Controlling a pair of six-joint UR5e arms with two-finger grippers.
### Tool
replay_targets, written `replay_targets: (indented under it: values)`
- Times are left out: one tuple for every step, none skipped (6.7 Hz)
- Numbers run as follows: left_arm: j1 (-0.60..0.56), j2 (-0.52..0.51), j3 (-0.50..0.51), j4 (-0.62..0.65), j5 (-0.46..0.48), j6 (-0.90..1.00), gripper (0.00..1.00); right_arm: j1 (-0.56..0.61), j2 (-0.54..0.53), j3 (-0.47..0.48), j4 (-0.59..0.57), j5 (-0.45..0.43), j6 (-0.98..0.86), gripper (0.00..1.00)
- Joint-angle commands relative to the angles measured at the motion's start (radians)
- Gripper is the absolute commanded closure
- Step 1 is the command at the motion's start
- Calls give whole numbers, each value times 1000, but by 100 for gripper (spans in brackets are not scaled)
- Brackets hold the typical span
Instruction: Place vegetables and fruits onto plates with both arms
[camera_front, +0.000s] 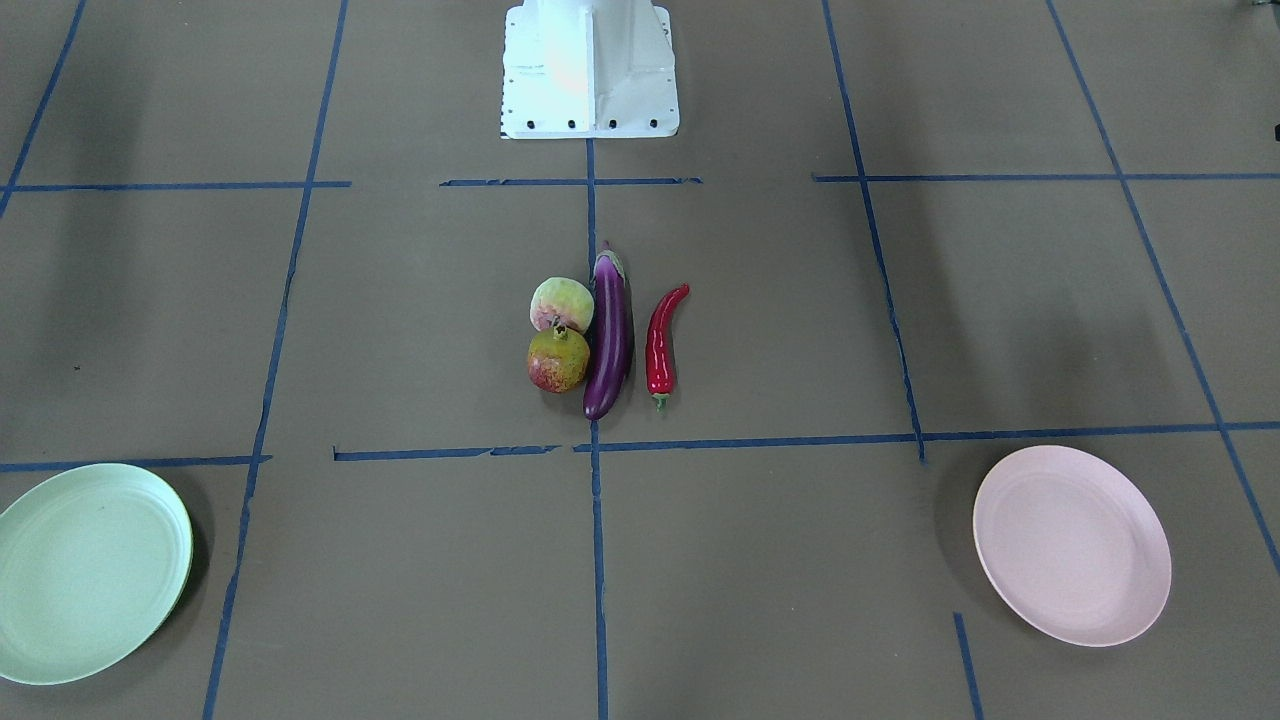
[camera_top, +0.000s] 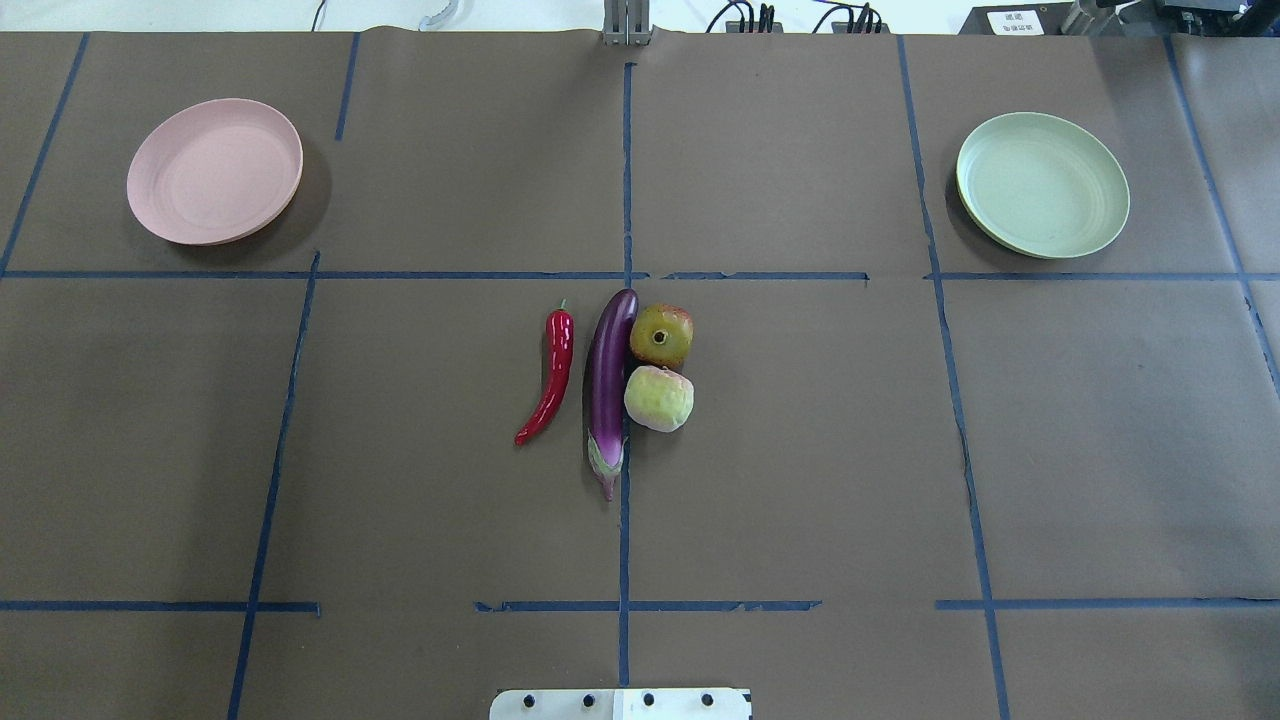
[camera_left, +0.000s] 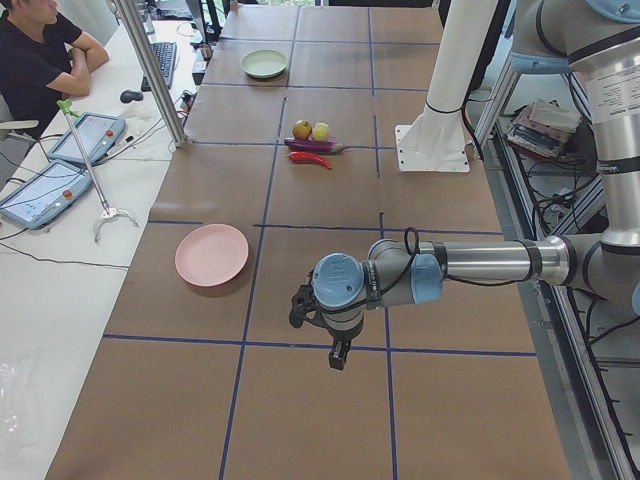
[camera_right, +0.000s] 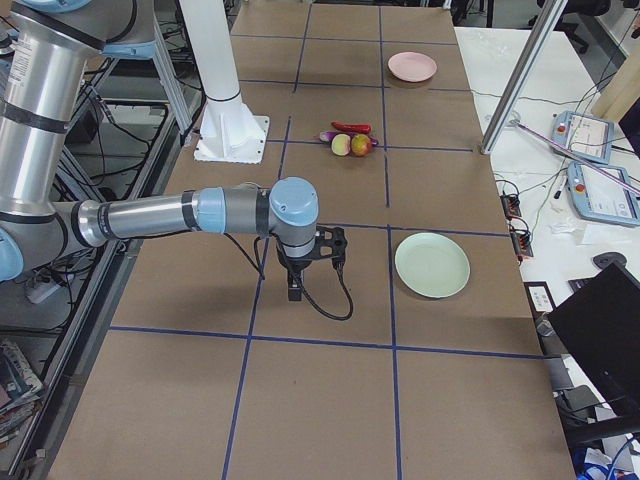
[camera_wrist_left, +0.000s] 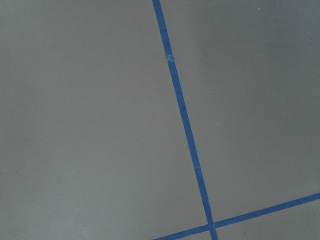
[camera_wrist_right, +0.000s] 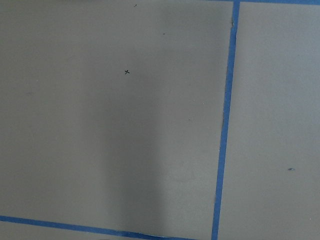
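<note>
In the table's middle lie a purple eggplant, a red chili pepper to its left, and a pomegranate and a pale peach-like fruit touching its right side. The pink plate sits far left and the green plate far right, both bare. My left gripper hangs over the table beside the pink plate. My right gripper hangs near the green plate. Both show only in side views, wide open and empty. The wrist views show only brown cover and blue tape.
The white base block stands at the robot's edge of the table. A person sits at a side desk with tablets. A metal post rises at the table's far edge.
</note>
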Motion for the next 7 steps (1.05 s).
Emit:
replay_targets:
  values:
    - [0,-3,-6,0,0,-2,0,-23,69,1,0,8,35,0]
    - [1,-4,-9,0,0,-2,0,-80,131,1,1,10,120,0]
    - [1,-4,-11,0,-2,-2,0,-165,217,-2,1,7,226,0]
    - [1,-3,-17,-8,-40,-4,0,-253,312,0,1,2,399,0]
    - [1,-3,-17,-8,-52,-4,0,-327,412,0,1,-4,536,0]
    - [1,-3,-30,-21,-54,-6,0,-399,490,1,1,-14,639,0]
    - [1,-3,-43,-22,-54,-7,0,-485,582,1,1,-72,775,0]
